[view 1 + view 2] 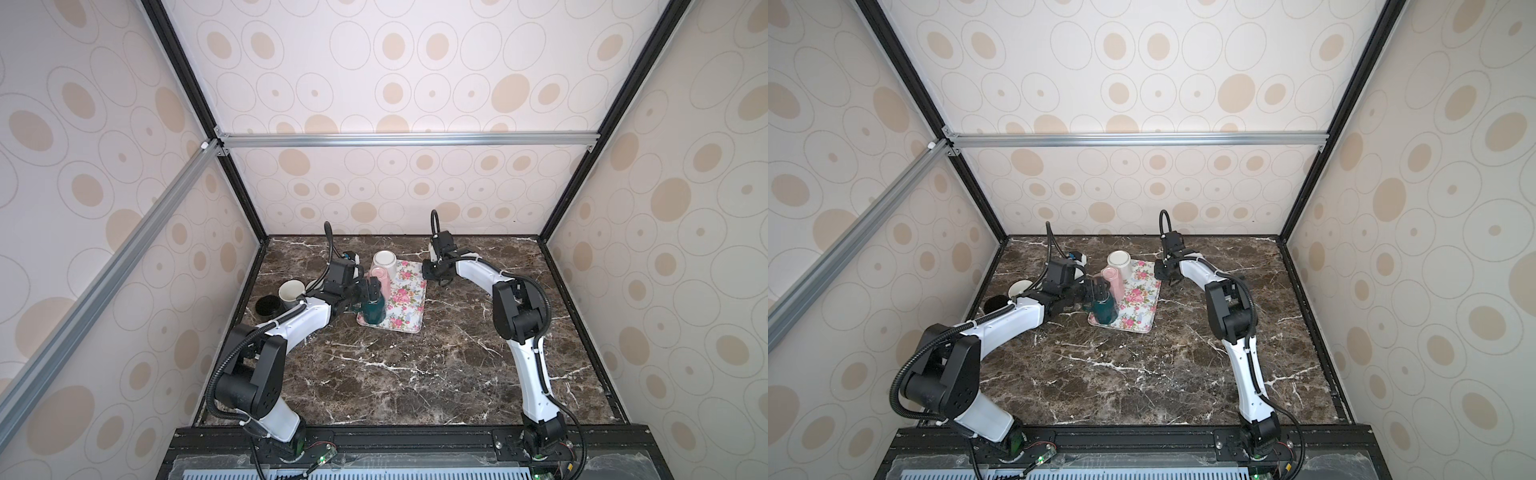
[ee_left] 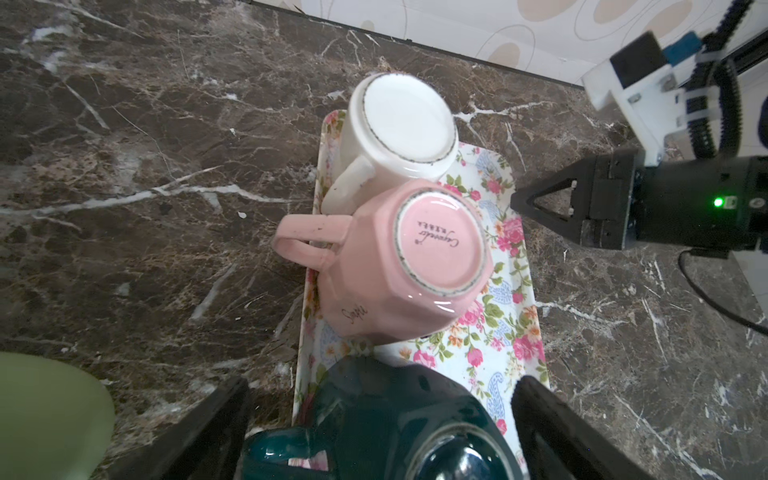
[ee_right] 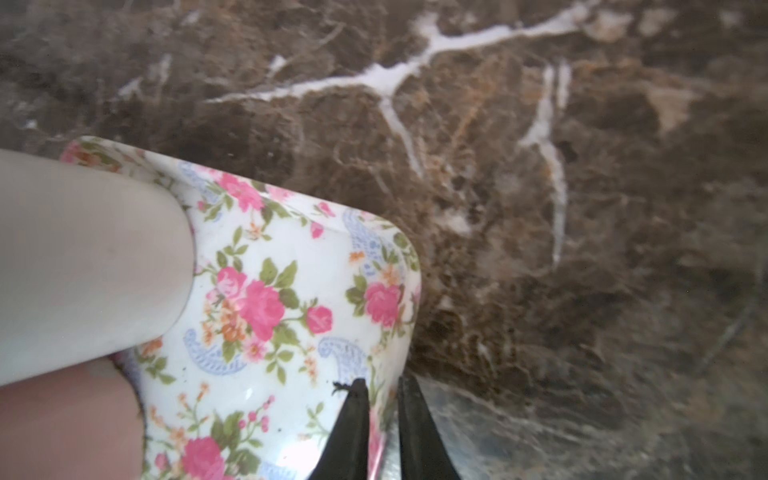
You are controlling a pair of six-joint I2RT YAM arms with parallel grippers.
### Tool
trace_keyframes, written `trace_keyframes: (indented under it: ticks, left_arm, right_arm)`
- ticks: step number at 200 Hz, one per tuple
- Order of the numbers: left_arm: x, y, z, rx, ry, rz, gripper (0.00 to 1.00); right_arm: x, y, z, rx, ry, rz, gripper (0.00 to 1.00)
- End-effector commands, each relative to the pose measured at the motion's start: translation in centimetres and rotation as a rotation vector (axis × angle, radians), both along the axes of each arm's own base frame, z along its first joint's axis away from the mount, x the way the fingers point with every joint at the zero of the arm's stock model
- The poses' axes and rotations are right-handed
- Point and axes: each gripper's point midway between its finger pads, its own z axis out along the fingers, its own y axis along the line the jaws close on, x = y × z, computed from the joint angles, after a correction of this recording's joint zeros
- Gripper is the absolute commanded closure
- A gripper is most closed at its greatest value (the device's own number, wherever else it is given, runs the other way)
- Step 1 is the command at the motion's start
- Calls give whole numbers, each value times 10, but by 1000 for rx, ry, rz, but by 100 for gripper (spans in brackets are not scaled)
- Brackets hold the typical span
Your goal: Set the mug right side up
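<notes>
A dark teal mug (image 1: 372, 312) (image 1: 1105, 311) (image 2: 395, 415) stands upside down at the near left corner of a floral tray (image 1: 409, 307) (image 1: 1138, 311) (image 2: 511, 324) (image 3: 291, 249). My left gripper (image 1: 372, 291) (image 2: 382, 386) is open, with one finger on each side of the teal mug and a gap to both. Behind it a pink mug (image 1: 380, 276) (image 2: 407, 266) and a white mug (image 1: 384, 262) (image 2: 399, 124) also stand upside down. My right gripper (image 1: 426, 271) (image 3: 382, 386) is shut on the tray's far right rim.
A cream cup (image 1: 291, 293) and a black cup (image 1: 267, 305) stand upright on the marble table left of my left arm. A pale green rim (image 2: 45, 411) shows close to the left gripper. The enclosure walls border the table on three sides.
</notes>
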Motion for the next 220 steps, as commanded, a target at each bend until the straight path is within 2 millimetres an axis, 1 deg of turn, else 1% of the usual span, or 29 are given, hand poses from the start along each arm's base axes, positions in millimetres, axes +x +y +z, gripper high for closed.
trace_keyframes:
  ticks: [1, 21, 42, 57, 69, 93, 110, 125, 134, 144, 151, 168, 196, 208, 220]
  left_arm:
    - [-2, 2, 12, -34, -22, 10, 2]
    - [-5, 4, 11, -36, -22, 21, 2]
    - [-9, 9, 12, -30, -20, 46, 2]
    - [-13, 12, 14, -31, -20, 56, 2]
    - [-19, 14, 17, -36, -27, 64, 2]
    - [-36, 21, 13, -34, -14, 75, 2]
    - [-48, 24, 8, -28, 2, 78, 2]
    - [-58, 26, 4, -39, 11, 79, 2]
    - [-64, 28, 3, -48, 11, 84, 2]
    - [-69, 29, 3, -57, 8, 88, 2]
    - [-72, 30, 3, -61, 6, 89, 2]
    - [-78, 30, 1, -69, 4, 87, 2]
    - [-84, 27, -11, -75, 38, 61, 2]
    - [-86, 26, -15, -75, 49, 57, 2]
    - [-87, 25, -15, -75, 50, 51, 2]
  right_arm:
    - [-12, 22, 1, 46, 44, 115, 76]
    - [-18, 18, 1, 36, 53, 112, 62]
    - [-29, 12, 11, 43, 30, 105, 53]
    - [-41, 7, 20, 47, 15, 90, 53]
    - [-52, 0, 22, 50, 18, 69, 51]
    - [-76, -13, 30, 44, 16, 36, 50]
    - [-94, -28, 30, 2, 23, -17, 49]
    - [-111, -34, 26, 9, 59, -39, 51]
    - [-121, -33, 22, 23, 89, -47, 54]
    - [-131, -32, 15, 38, 115, -56, 59]
    - [-137, -30, 13, 60, 119, -57, 60]
    - [-150, -19, 13, 121, 127, -42, 60]
    - [-168, -3, 10, 113, 136, -8, 59]
    - [-172, 0, 8, 114, 136, 0, 59]
    - [-173, -2, 2, 110, 152, -12, 59]
